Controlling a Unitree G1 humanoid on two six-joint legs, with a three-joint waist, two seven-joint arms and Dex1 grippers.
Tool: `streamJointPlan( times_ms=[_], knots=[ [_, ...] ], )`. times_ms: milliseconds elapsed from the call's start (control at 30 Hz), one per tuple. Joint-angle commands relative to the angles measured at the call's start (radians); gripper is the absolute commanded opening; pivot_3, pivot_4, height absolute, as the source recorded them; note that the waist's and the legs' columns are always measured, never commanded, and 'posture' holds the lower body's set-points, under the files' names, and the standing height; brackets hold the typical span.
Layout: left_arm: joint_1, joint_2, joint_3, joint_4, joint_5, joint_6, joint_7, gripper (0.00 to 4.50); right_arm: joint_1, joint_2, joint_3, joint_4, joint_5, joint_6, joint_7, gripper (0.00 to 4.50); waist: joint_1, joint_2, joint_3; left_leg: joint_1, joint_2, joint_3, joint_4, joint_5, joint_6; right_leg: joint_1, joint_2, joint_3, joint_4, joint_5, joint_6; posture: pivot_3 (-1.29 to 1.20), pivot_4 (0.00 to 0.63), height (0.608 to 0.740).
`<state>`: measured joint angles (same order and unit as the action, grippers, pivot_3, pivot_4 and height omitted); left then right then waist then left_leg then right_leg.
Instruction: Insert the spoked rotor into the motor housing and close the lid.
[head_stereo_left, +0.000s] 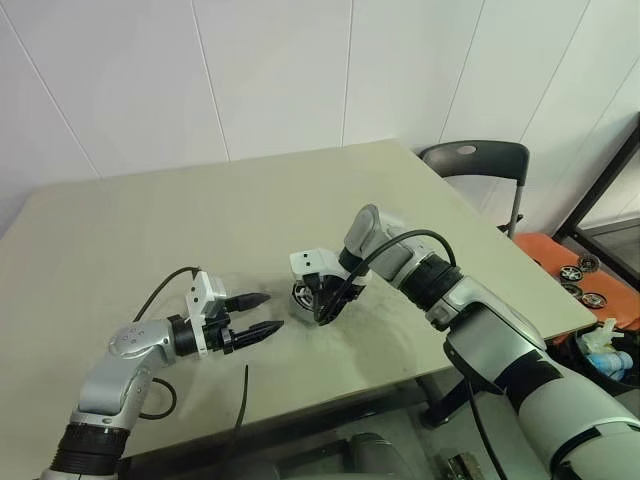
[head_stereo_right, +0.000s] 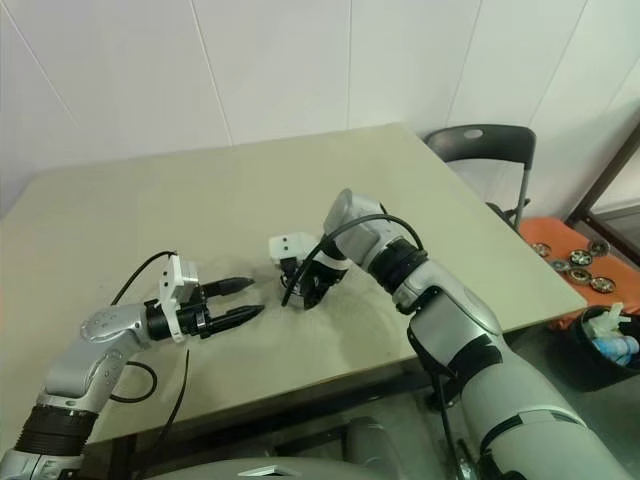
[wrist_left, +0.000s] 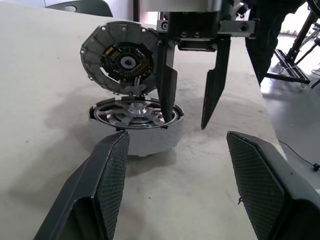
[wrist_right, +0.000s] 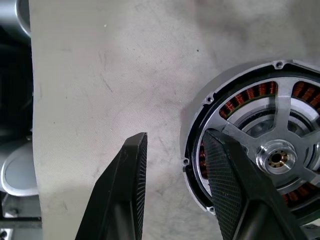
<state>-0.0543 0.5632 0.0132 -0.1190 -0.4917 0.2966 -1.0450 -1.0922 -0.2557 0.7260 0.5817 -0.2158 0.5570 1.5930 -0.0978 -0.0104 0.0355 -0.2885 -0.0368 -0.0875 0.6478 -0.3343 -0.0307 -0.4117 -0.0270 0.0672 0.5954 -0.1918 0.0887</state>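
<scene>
Near the front middle of the beige table (head_stereo_left: 200, 220), the motor housing (wrist_left: 135, 137) stood upright on the tabletop, a short silver-grey cup; the spoked rotor (wrist_right: 280, 150) sat inside it, its shiny spokes and hub showing in the right wrist view with coppery windings visible in the gaps between them; the lid (wrist_left: 122, 60) stood on edge at the far rim of the housing, tilted open so that its dark inner face with a light hub faced the left wrist camera, and the housing was thus not yet closed; the right gripper (wrist_left: 192, 107) pointed steeply down at the housing from above, its two black fingers parted, one fingertip reaching down within the housing's rim over the rotor and the other outside the rim, just beside the wall on the right; whether that inner finger touched the rotor could not be told, and it clasped nothing; the left gripper (head_stereo_left: 262, 315) hovered level to the left of the housing, near it but apart, its jaws spread wide and empty, aimed towards the housing; at the far right, beyond the table, stood a dark chair (head_stereo_left: 480, 165), and several more round motor parts (head_stereo_left: 580, 275) lay on an orange surface (head_stereo_left: 540, 250).
</scene>
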Motion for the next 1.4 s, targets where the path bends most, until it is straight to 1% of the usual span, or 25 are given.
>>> streamJointPlan(
  times_ms=[33, 100, 167, 233, 300, 533, 667, 867, 1067, 1133, 1167, 1200, 1233, 1267, 1333, 1400],
  knots=[
    [-0.030, 0.000, 0.011, -0.001, -0.009, -0.012, -0.009, 3.32, -0.020, 0.009, -0.003, -0.046, 0.034, -0.005, 0.020, 1.80, 0.000, 0.001, 0.000, -0.001, 0.000, 0.000, -0.001, 0.000, 0.000, -0.001, 0.000, 0.000, 0.000, 0.000, 0.001, 0.00, 0.000, 0.740],
    [-0.032, -0.002, 0.009, 0.001, -0.007, -0.014, -0.010, 3.32, -0.025, 0.006, -0.010, -0.051, 0.003, -0.072, -0.017, 1.80, 0.000, 0.001, 0.000, -0.004, 0.000, 0.000, -0.002, 0.000, 0.000, -0.004, 0.001, 0.000, 0.000, 0.001, 0.002, 0.00, 0.000, 0.740],
    [-0.032, -0.004, 0.008, 0.001, -0.007, -0.015, -0.010, 3.32, -0.022, -0.019, 0.007, -0.059, -0.054, -0.211, -0.095, 1.80, 0.000, 0.001, 0.000, -0.009, 0.000, 0.000, -0.001, 0.000, 0.000, -0.009, 0.000, 0.000, 0.001, 0.002, 0.002, 0.00, 0.000, 0.740],
    [-0.031, -0.006, 0.008, 0.001, -0.007, -0.015, -0.011, 3.32, -0.013, -0.037, 0.016, -0.068, -0.084, -0.286, -0.128, 1.80, 0.003, 0.001, 0.000, -0.015, 0.000, 0.000, 0.001, 0.000, 0.000, -0.015, 0.000, 0.000, 0.001, 0.002, 0.001, 0.00, 0.000, 0.740],
    [-0.032, -0.007, 0.009, 0.002, -0.006, -0.014, -0.011, 3.32, -0.010, -0.041, 0.016, -0.063, -0.095, -0.318, -0.137, 1.80, 0.004, 0.001, 0.000, -0.016, -0.001, 0.000, 0.001, 0.000, 0.000, -0.015, -0.001, 0.000, 0.000, 0.004, -0.002, 0.00, 0.000, 0.740],
    [-0.028, -0.013, 0.010, 0.002, -0.004, -0.020, -0.008, 3.32, -0.005, -0.067, 0.036, -0.048, -0.173, -0.481, -0.210, 1.80, 0.003, 0.001, 0.001, -0.016, -0.001, 0.000, 0.002, 0.000, 0.000, -0.015, -0.002, 0.000, 0.000, 0.004, -0.002, 0.00, 0.000, 0.740],
    [-0.025, -0.015, 0.012, 0.003, -0.003, -0.023, -0.007, 3.32, -0.006, -0.088, 0.039, -0.042, -0.203, -0.560, -0.220, 1.80, 0.003, 0.001, 0.001, -0.016, -0.001, 0.000, 0.003, 0.001, -0.001, -0.015, 0.000, 0.000, 0.000, 0.003, -0.002, 0.00, 0.000, 0.740],
    [-0.026, -0.018, 0.013, 0.003, -0.002, -0.025, -0.002, 3.32, -0.007, -0.163, 0.043, -0.042, -0.236, -0.707, -0.175, 1.80, 0.003, 0.001, 0.001, -0.016, -0.001, 0.001, 0.003, 0.001, -0.001, -0.015, 0.000, 0.000, 0.000, 0.003, -0.002, 0.00, 0.000, 0.740],
    [-0.030, -0.016, 0.013, 0.006, -0.004, -0.025, -0.004, 3.32, -0.009, -0.173, 0.017, -0.047, -0.233, -0.726, -0.159, 1.80, 0.004, 0.002, 0.001, -0.016, -0.001, 0.001, 0.001, 0.001, -0.001, -0.015, -0.001, 0.000, -0.001, 0.005, -0.005, 0.00, 0.000, 0.740],
    [-0.032, -0.015, 0.015, 0.008, -0.005, -0.026, -0.006, 3.32, -0.012, -0.180, -0.013, -0.072, -0.187, -0.697, -0.110, 1.80, 0.004, 0.002, 0.002, -0.016, -0.001, 0.001, 0.001, 0.001, -0.001, -0.015, -0.001, 0.000, -0.001, 0.005, -0.006, 0.00, 0.000, 0.740],
    [-0.031, -0.014, 0.016, 0.009, -0.006, -0.026, -0.007, 3.32, -0.014, -0.183, -0.039, -0.087, -0.144, -0.660, -0.064, 1.80, 0.005, 0.002, 0.002, -0.016, -0.001, 0.001, 0.001, 0.001, -0.001, -0.015, -0.001, 0.000, -0.001, 0.005, -0.006, 0.00, 0.000, 0.740],
    [-0.031, -0.014, 0.016, 0.009, -0.006, -0.026, -0.007, 3.32, -0.017, -0.197, -0.049, -0.116, -0.066, -0.602, -0.020, 1.80, 0.005, 0.002, 0.002, -0.016, -0.001, 0.001, 0.002, 0.001, -0.001, -0.015, -0.001, 0.000, -0.001, 0.005, -0.006, 0.00, 0.000, 0.740],
    [-0.030, -0.014, 0.016, 0.008, -0.006, -0.026, -0.007, 3.32, -0.028, -0.234, -0.027, -0.161, 0.051, -0.520, 0.006, 1.80, 0.005, 0.002, 0.002, -0.016, -0.001, 0.001, 0.002, 0.001, -0.001, -0.015, -0.001, 0.000, -0.001, 0.005, -0.005, 0.00, 0.000, 0.740],
    [-0.028, -0.013, 0.017, 0.006, -0.007, -0.025, -0.007, 3.32, -0.041, -0.269, -0.006, -0.191, 0.137, -0.463, 0.018, 1.80, 0.009, 0.002, 0.002, -0.016, -0.001, 0.000, 0.002, 0.001, -0.001, -0.015, -0.001, 0.000, -0.001, 0.005, -0.005, 0.00, 0.000, 0.740],
    [-0.024, -0.010, 0.020, 0.004, -0.009, -0.024, -0.009, 3.32, -0.083, -0.353, 0.027, -0.247, 0.348, -0.320, 0.021, 1.80, 0.026, 0.004, 0.004, -0.016, -0.001, 0.000, 0.002, 0.001, -0.001, -0.015, -0.002, 0.000, -0.002, 0.005, -0.006, 0.00, 0.000, 0.740],
    [-0.020, -0.006, 0.024, 0.005, -0.011, -0.024, -0.012, 3.32, -0.130, -0.438, 0.060, -0.282, 0.545, -0.194, 0.021, 1.80, 0.031, 0.006, 0.006, -0.017, -0.001, 0.001, 0.002, 0.001, -0.001, -0.015, -0.002, 0.000, -0.002, 0.004, -0.008, 0.00, 0.000, 0.740]
  ],
)
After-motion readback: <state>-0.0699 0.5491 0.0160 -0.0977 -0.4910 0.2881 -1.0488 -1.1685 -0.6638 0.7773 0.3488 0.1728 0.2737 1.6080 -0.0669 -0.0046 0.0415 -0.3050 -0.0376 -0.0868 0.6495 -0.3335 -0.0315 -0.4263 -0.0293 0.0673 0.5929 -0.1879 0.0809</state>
